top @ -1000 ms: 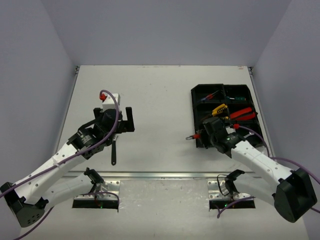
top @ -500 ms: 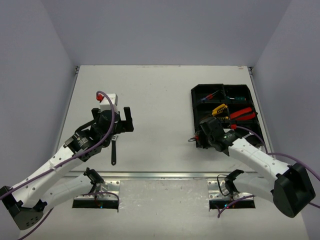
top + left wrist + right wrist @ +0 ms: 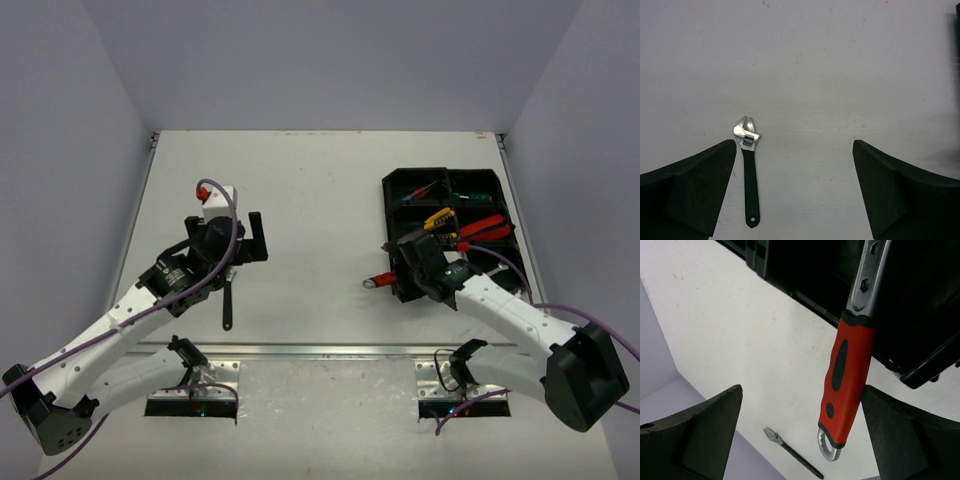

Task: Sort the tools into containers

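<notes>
While both grippers stand spread, neither grips anything. The red wrench (image 3: 849,365) lies half in and half out of the tray (image 3: 400,180): its silver shank sits over the tray's near-left compartment, and its red handle pokes out past the tray's left wall, ring end over the table (image 3: 320,200). The right gripper (image 3: 801,400) hangs above that handle just outside the tray's near-left corner, its fingers (image 3: 695,435) wide apart on either side of the handle, one right against it.

Well left of the tray, the black wrench (image 3: 749,175) lies flat on the table, silver head pointing away from the arm bases and black handle toward them. The left gripper (image 3: 794,150) hovers over it, jaws fully apart. In the wrist view the wrench lies just inside the left finger (image 3: 690,190) and far from the other, touching neither.

Inside the tray, yellow pliers (image 3: 440,218) lie in a middle compartment with red pliers (image 3: 486,227) to their right. Screwdrivers (image 3: 422,190) rest in the far compartments; their colours are too small to sort fully.
</notes>
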`<state>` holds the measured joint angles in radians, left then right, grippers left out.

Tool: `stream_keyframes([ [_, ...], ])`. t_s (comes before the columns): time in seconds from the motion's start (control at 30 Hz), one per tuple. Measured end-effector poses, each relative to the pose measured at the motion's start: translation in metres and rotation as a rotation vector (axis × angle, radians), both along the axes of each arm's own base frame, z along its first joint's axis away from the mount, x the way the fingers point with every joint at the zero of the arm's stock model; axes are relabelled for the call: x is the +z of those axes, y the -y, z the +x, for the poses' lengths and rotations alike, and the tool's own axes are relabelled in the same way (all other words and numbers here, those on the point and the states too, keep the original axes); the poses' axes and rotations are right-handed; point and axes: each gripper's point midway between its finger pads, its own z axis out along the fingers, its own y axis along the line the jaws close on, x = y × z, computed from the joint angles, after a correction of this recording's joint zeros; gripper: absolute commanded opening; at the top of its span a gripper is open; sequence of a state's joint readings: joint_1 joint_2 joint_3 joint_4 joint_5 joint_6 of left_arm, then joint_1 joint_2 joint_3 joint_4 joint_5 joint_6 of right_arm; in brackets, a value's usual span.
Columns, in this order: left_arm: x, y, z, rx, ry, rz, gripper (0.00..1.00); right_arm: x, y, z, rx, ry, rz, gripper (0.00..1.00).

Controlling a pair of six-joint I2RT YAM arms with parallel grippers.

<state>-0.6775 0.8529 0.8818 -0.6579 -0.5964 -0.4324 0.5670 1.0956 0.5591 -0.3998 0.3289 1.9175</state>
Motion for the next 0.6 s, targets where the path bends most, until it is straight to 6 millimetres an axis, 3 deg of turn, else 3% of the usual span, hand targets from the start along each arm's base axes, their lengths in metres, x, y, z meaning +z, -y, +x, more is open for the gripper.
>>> stream_keyframes([
  [0.13,-0.020,-0.021,0.013,0.099,-0.073,0.025,1.00,0.017,-0.005,0.004,0.031,0.048,0.006,0.99],
  [0.3,-0.036,-0.052,0.023,0.236,-0.132,0.025,1.00,0.052,-0.011,0.009,0.070,0.161,0.050,0.99],
  [0.6,-0.094,-0.063,0.021,0.372,-0.360,-0.007,1.00,0.100,-0.031,0.006,0.303,0.354,0.038,0.99],
])
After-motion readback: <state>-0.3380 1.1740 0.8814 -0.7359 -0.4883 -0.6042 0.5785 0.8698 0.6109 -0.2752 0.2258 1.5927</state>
